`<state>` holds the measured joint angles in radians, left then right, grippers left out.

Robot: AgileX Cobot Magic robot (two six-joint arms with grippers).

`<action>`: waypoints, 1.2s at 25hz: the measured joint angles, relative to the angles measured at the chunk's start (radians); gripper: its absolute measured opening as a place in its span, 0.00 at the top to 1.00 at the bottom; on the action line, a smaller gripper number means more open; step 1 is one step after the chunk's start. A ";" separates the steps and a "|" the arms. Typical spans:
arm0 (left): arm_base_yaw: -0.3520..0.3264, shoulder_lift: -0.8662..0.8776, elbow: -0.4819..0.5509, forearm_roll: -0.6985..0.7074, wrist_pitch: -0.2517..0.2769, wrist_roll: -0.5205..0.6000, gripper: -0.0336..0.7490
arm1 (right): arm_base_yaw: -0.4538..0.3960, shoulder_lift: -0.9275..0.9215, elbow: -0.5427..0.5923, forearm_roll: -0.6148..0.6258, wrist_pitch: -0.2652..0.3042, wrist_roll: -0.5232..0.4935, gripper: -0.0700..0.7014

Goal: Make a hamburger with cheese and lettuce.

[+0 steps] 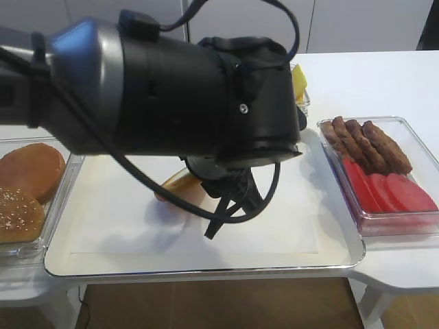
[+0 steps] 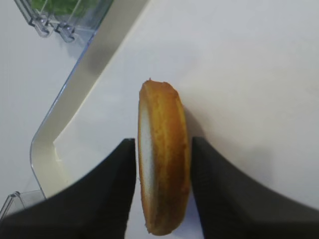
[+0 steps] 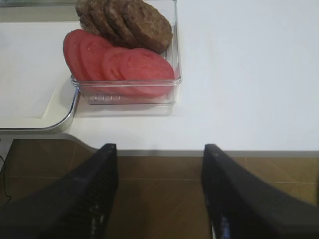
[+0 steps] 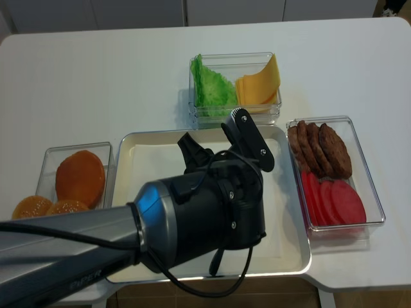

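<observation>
Apparently lettuce (image 4: 212,86), cheese (image 4: 260,82) — one box (image 4: 232,115).

Silver-grey tubular left arm (image 1: 75,75) ending in a bulky matte-black wrist housing (image 1: 206,96), small screws, looping black cables (image 1: 226,205); wedge-shaped black fingers (image 2: 94,199), possibly ribbed inside.

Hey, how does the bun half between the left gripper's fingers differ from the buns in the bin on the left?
The bun half is held on edge above the tray, flat, with a pale cut face; the buns lie in their clear bin, domed. It is single; they are several, and some are seeded. All are golden brown.
</observation>
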<state>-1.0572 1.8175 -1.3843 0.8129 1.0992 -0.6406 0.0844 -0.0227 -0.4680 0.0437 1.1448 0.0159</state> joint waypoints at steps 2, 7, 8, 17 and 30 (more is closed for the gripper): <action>0.000 0.000 0.000 0.000 0.000 0.000 0.60 | 0.000 0.000 0.000 0.000 0.000 0.000 0.36; 0.000 0.000 0.000 -0.009 -0.020 0.000 0.60 | 0.000 0.000 0.000 0.000 0.000 0.000 0.36; 0.000 0.000 0.000 -0.010 -0.024 0.000 0.60 | 0.000 0.000 0.000 0.000 0.000 0.000 0.36; 0.000 0.000 0.000 -0.027 -0.046 0.000 0.55 | 0.000 0.000 0.000 0.000 0.000 0.000 0.36; 0.035 -0.014 -0.012 -0.225 -0.076 0.212 0.54 | 0.000 0.000 0.000 0.000 0.000 0.000 0.36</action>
<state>-1.0219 1.8030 -1.3967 0.5877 1.0237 -0.4283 0.0844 -0.0227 -0.4680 0.0437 1.1448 0.0159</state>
